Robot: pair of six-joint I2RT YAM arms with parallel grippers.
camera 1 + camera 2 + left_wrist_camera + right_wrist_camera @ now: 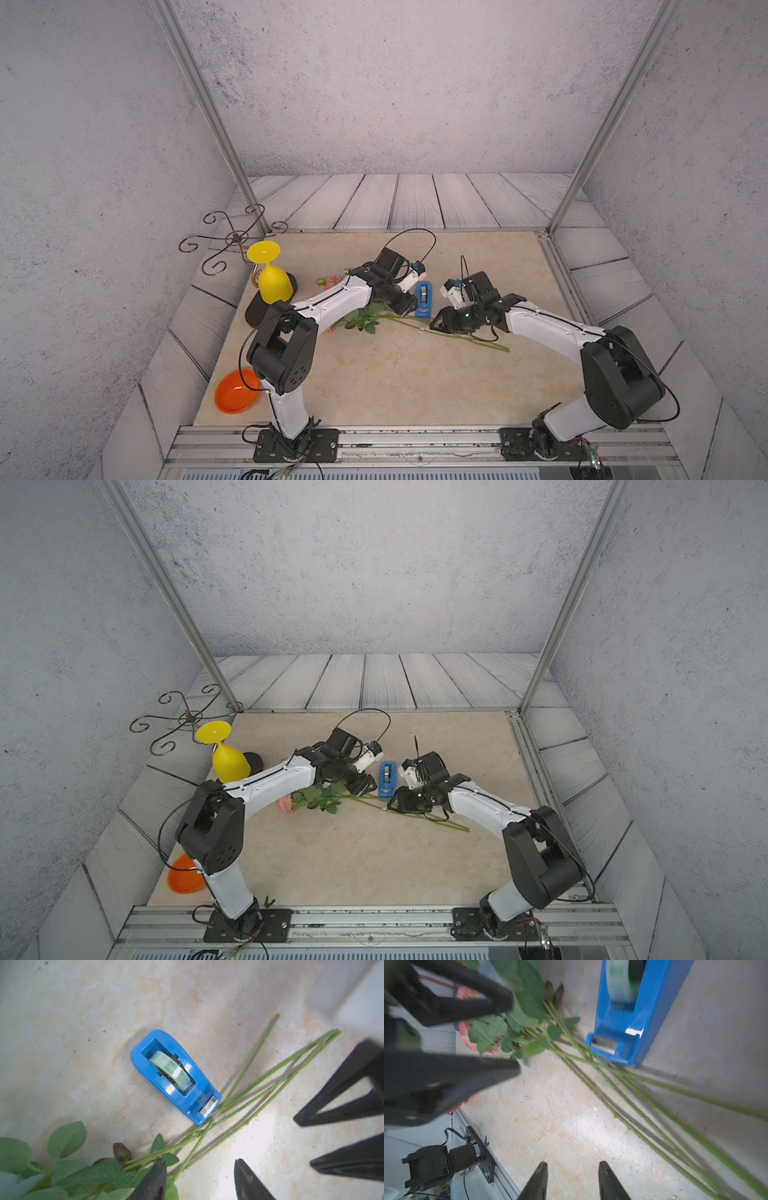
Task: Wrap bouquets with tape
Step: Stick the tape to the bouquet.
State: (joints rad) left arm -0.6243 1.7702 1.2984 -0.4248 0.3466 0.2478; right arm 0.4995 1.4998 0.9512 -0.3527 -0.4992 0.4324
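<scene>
Fingers point(158, 1178) of the left hand point(199, 1162) stand apart and grip nothing; one tip hangs over the leaves of the bouquet point(93, 1174). The right hand point(573, 1163) is likewise spread, with only bare worktop point(83, 1043) in its gap, and holds nothing. In both top views the two hands flank the tape point(424, 297), a pale roll in a blue dispenser point(187, 1095) standing on the worktop. Its cutter end touches the stems point(193, 1136), which cross there and fan out beyond it. The bouquet lies flat, with a pink bloom point(284, 803) beside the left arm and the stem ends passing under the right hand. Farther off stand an upturned yellow goblet point(272, 282), a wire stand point(232, 239) and an orange bowl point(236, 390).
</scene>
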